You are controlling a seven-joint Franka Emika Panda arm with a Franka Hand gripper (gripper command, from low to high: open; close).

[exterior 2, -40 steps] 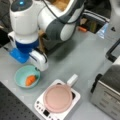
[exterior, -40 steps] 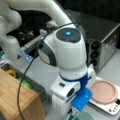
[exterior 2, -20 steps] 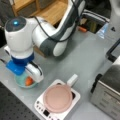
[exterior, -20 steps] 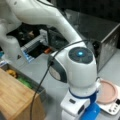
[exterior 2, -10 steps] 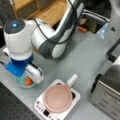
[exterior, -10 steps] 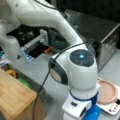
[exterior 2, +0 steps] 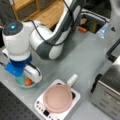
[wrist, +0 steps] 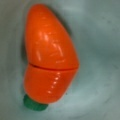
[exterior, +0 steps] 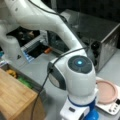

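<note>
Orange carrot (wrist: 48, 62) in bowl (wrist: 100, 37)

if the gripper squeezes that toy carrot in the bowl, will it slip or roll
The carrot looks glossy, hard plastic, so probably slippery. Its rounded, tapered body may roll inside the bowl. The seam across its middle suggests it could split in two.

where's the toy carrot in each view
A front view: toy carrot not in it; the arm's wrist fills the bottom.
A front view: toy carrot at lower left, in the pale bowl under the end effector.
Wrist view: toy carrot fills the centre.
Shared landmark: pink pan on the white cooker.
</note>
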